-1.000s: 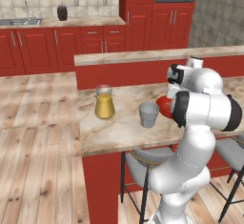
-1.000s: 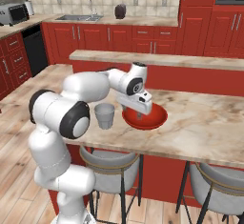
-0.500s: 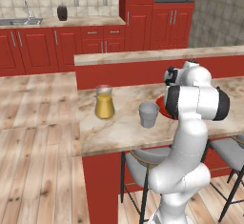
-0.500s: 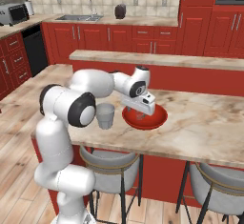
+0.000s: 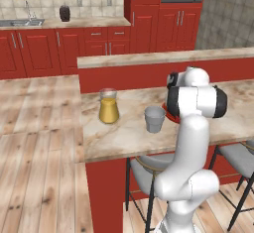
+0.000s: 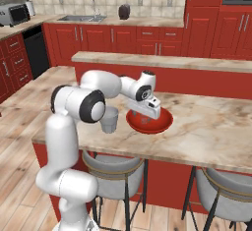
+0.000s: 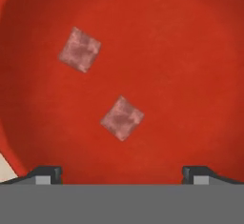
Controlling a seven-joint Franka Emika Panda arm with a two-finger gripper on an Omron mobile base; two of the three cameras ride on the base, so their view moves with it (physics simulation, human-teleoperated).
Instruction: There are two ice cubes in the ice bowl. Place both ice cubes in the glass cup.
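Observation:
The ice bowl, shallow and red, sits on the island counter with my gripper just above its left half, pointing down. From the hand camera, the bowl's red floor holds two pale pinkish ice cubes: one farther off, one close ahead of the gripper. The gripper is open, fingertips wide apart with nothing between them. The glass cup stands upright left of the bowl. In the left base view the cup is in plain sight, while my arm hides most of the bowl.
A clear jug of orange-yellow liquid stands on the counter left of the cup. A raised red-fronted ledge runs behind the bowl. Grey stools sit under the counter's front edge.
My elbow has swung round and the hand has sunk a little closer to the bowl. Bowl, cup and jug have stayed put.

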